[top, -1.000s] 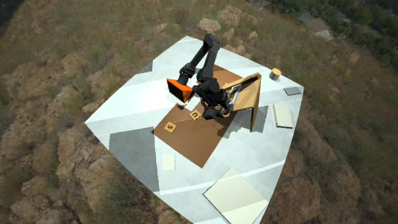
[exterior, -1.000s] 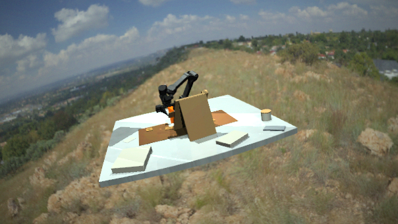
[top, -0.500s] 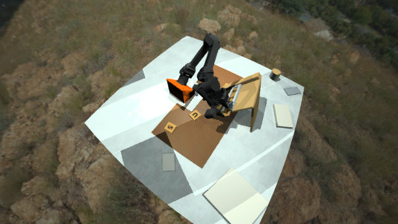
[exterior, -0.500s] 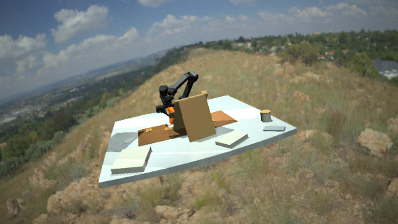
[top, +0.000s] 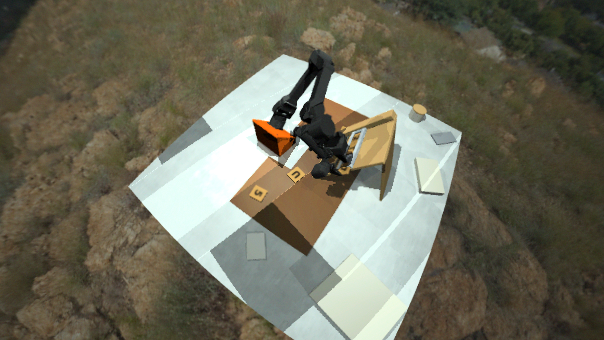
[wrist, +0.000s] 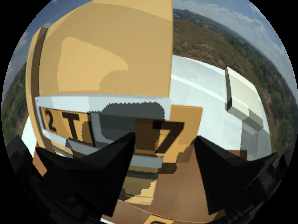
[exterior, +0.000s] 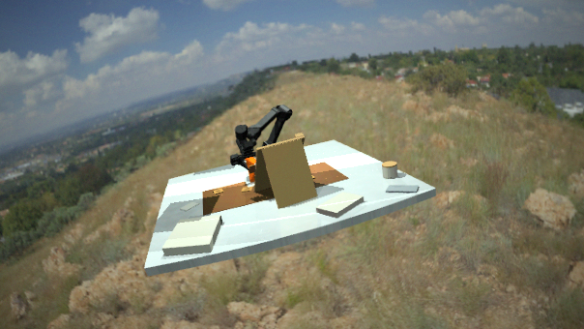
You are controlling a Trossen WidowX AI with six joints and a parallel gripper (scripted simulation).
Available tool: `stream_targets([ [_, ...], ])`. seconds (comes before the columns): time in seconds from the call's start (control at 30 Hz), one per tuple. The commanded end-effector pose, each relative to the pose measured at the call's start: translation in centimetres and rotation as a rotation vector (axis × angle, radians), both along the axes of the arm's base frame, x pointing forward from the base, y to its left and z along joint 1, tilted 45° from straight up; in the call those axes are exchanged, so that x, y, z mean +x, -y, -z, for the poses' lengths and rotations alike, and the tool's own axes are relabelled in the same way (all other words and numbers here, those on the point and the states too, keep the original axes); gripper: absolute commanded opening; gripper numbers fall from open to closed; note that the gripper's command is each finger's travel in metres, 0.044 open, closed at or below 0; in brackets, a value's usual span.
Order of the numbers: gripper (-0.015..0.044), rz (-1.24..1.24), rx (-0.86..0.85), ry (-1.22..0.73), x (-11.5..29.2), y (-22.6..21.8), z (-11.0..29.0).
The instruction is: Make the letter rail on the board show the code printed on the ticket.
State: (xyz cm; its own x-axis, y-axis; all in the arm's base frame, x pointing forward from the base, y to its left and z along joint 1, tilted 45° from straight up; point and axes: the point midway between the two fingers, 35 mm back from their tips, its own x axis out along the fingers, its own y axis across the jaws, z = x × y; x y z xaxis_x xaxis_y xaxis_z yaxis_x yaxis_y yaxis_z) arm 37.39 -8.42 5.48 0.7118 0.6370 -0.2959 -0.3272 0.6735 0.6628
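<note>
The tan board (top: 376,146) (exterior: 288,174) (wrist: 115,40) stands tilted, with the pale rail (wrist: 75,100) across its lower front. In the wrist view a 2 tile (wrist: 50,121) and a T tile (wrist: 73,127) sit side by side at the rail's left end, with a gap to their right. My gripper (wrist: 166,138) is shut on the 7 tile (wrist: 186,131) at the rail's right, open end. The 7 tile's left part lies inside the rail; its right part sticks out. The U tile (top: 295,174) and S tile (top: 258,193) lie on the brown mat (top: 300,220). I cannot make out the ticket's print.
An orange block (top: 267,136) stands beside the arm. A round tan-topped pot (top: 418,113) (exterior: 390,169), a grey slab (top: 443,138) (exterior: 402,189) and a cream block (top: 429,176) (exterior: 339,204) stand beyond the board. A larger cream block (top: 357,300) (exterior: 192,236) and a thin grey card (top: 256,246) lie nearer.
</note>
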Motion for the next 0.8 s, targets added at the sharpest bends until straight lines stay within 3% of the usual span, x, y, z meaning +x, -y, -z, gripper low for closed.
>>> stream_targets([
  [0.0,0.0000,0.000,0.004,-0.009,-0.24,-0.40,0.02],
  [0.77,0.0000,0.000,0.005,-0.009,-0.62,-1.17,-0.74],
])
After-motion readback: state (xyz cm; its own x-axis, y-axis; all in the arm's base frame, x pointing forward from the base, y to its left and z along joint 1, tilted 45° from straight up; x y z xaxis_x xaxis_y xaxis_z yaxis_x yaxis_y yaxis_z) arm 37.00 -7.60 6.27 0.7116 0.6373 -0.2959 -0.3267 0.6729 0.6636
